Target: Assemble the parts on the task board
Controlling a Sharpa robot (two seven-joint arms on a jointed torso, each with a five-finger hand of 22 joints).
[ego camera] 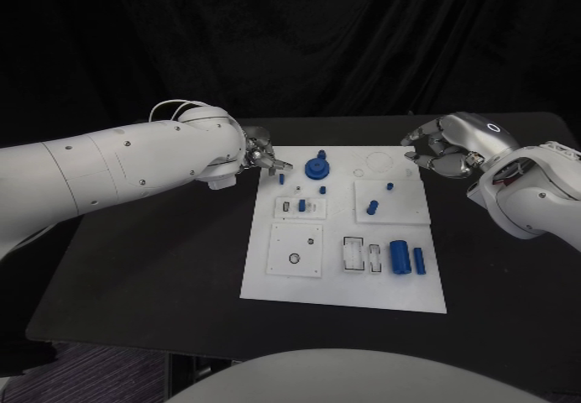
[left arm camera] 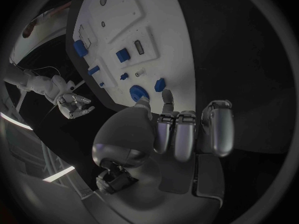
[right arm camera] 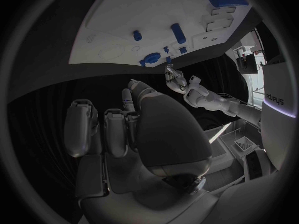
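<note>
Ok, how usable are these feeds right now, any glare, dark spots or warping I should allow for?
Head view: the task board is evenly lit and free of glare, its blue parts legible, while the surroundings go black. Left wrist view: fisheye bends the board's edges, and the left hand sits in dim light. Right wrist view: the same bending, with the right hand shadowed against the bright board.

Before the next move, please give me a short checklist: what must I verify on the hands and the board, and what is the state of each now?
1. Left hand free to grasp: cannot tell; fingers are at the task board far-left corner, and nothing is plainly held.
2. Right hand free: ok, fingers curled, holding nothing.
3. Round blue part standing on the board: ok.
4. Small blue peg near the left hand, untouched: ok.
5. Two large blue parts lying at the near right: ok.
</note>
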